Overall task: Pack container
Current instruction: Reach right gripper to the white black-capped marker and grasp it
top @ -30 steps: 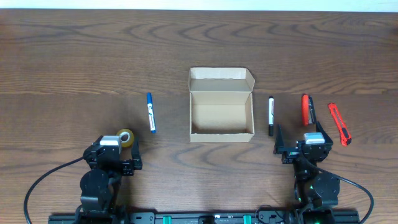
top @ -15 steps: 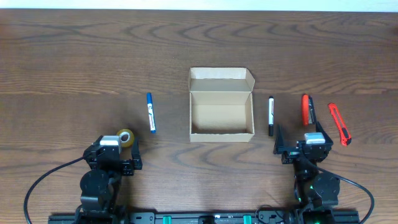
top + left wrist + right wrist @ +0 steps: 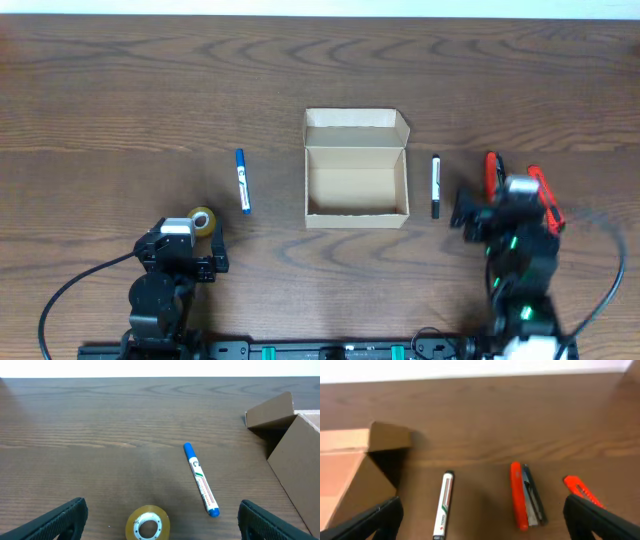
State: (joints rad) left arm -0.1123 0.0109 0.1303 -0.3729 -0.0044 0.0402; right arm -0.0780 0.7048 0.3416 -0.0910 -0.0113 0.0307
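We count one container, a tan cardboard box in the middle of the surface. It is open, its flap lid folded back on the far side and its bare floor showing.

There are two markers. The blue marker lies left of the box and well apart from it, and the black marker lies just beside its right wall.

One roll of tape sits near the left tool, whose fingers stand wide apart on nothing.

There are two cutters right of the black marker, an orange cutter and a red cutter. The right tool hangs over their near ends, its fingers also spread wide and holding nothing.
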